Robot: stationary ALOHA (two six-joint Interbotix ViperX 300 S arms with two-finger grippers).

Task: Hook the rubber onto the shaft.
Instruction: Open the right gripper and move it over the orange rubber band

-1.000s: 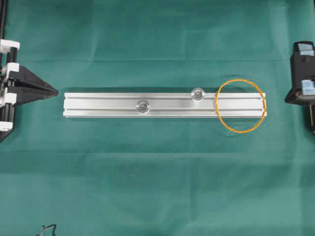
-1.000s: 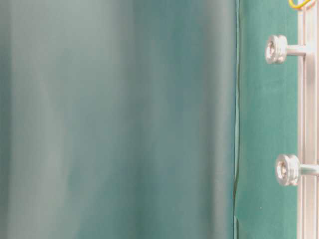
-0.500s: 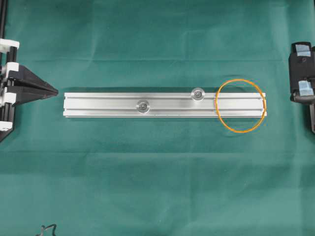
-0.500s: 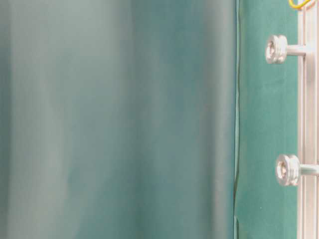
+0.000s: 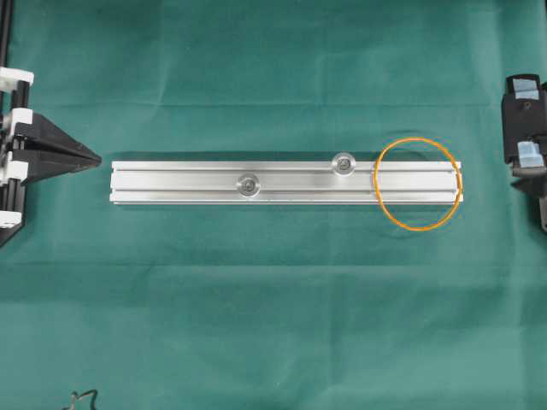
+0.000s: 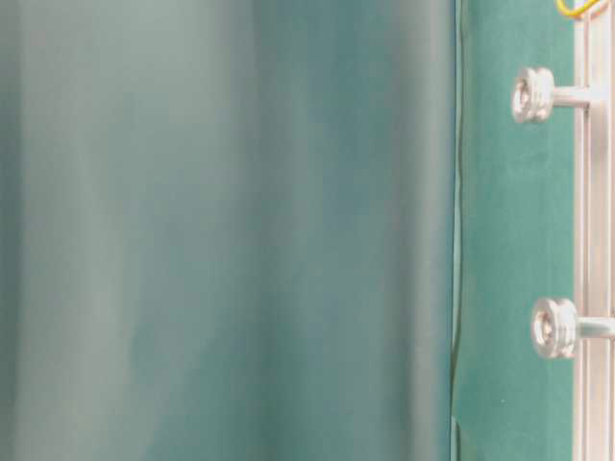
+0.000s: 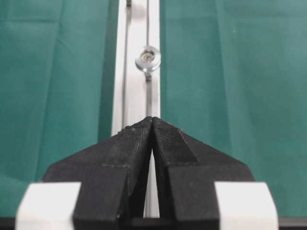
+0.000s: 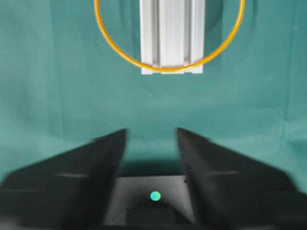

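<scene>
- Overhead view shows the thin orange rubber band [image 5: 418,184], a round loop, lying draped across the long silver grooved aluminium rail [image 5: 286,182] at the rail's right end. Part of it rests on the rail and the rest on the green cloth-covered desk [image 5: 273,325] on either side.
- Nothing holds the band. It lies loose and flat, apart from both of my grippers, which I take as its starting place for the hooking.
- Two short silver shafts with round flanged heads stand on the rail. The nearer shaft [image 5: 344,162] sits just left of the band near the rail's far edge; the other shaft [image 5: 248,184] is nearer the rail's middle.
- My right gripper [image 8: 151,139] waits off the rail's right end, well apart from the band, its black fingers spread with a clear gap. I judge they stand apart to take the loop's near arc.
- My left gripper [image 7: 152,125] sits off the rail's left end, fingers pressed together and empty, pointing along the rail; it seems parked out of the way.
- Table-level view shows both shafts [image 6: 534,94] bare, so nothing is hooked yet.
</scene>
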